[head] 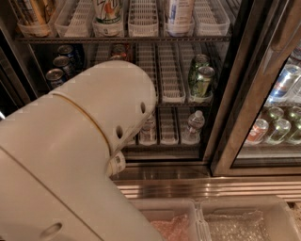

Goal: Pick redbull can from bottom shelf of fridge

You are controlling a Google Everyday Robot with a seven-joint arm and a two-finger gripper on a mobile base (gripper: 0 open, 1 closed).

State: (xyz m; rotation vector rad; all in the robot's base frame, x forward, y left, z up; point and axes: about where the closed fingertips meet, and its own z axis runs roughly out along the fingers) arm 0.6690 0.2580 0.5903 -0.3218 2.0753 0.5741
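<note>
The fridge (pixel 225 113) stands open in front of me, with a ribbed steel base (pixel 197 188). Its bottom shelf (pixel 168 128) holds white slotted lane trays. A slim silvery container (pixel 148 128) stands there, half hidden by my arm; I cannot tell whether it is the redbull can. A small clear water bottle (pixel 193 126) stands to its right. My big white arm (pixel 89 136) fills the left and centre and reaches towards the bottom shelf. The gripper is hidden behind the arm.
Green cans (pixel 202 80) stand on the middle shelf, dark-blue soda cans (pixel 59 70) at its left. Bottles stand on the rack above (pixel 176 14). The steel frame of a glass door (pixel 256 94) angles across the right, with cans (pixel 277 124) behind the glass. White bins (pixel 235 219) lie below.
</note>
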